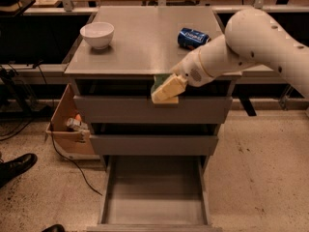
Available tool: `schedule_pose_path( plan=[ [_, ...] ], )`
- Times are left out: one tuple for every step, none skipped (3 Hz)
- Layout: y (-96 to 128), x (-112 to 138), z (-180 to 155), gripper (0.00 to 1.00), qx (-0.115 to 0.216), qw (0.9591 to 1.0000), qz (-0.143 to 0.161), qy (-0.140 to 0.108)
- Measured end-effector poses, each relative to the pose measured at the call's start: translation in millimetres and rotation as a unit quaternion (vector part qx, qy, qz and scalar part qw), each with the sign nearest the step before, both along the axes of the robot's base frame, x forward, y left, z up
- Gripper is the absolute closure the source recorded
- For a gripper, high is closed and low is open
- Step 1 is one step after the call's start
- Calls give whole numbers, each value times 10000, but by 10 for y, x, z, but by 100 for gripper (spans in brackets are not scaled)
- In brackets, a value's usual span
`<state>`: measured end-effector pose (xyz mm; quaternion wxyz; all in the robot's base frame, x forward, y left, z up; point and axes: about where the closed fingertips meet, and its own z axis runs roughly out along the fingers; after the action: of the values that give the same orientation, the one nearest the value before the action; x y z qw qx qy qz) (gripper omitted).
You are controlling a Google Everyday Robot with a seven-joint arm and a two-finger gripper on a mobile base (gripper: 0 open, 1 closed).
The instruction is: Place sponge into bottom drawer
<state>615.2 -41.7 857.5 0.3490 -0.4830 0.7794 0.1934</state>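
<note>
My gripper (170, 87) hangs in front of the cabinet's top edge, level with the top drawer's front. It is shut on the sponge (165, 89), a small block with yellow foam facing me and a dark green layer at its upper left. The sponge is held in the air, tilted, clear of the cabinet top. The bottom drawer (155, 193) is pulled out below, a wide shallow grey tray with a plain interior. The white arm reaches in from the upper right.
A white bowl (97, 35) stands at the back left of the cabinet top (140, 42). A blue soda can (192, 37) lies at the back right. A cardboard box (70, 124) with items sits left of the cabinet. A black shoe (15, 167) is at the left floor.
</note>
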Motion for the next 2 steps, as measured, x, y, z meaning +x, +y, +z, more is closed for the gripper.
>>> schedule_pose_path(
  plan=[
    [-64,-418,-717,100,-155,9995,118,233],
    [-64,-610,-1155,100,-233,9989,214,351]
  ],
)
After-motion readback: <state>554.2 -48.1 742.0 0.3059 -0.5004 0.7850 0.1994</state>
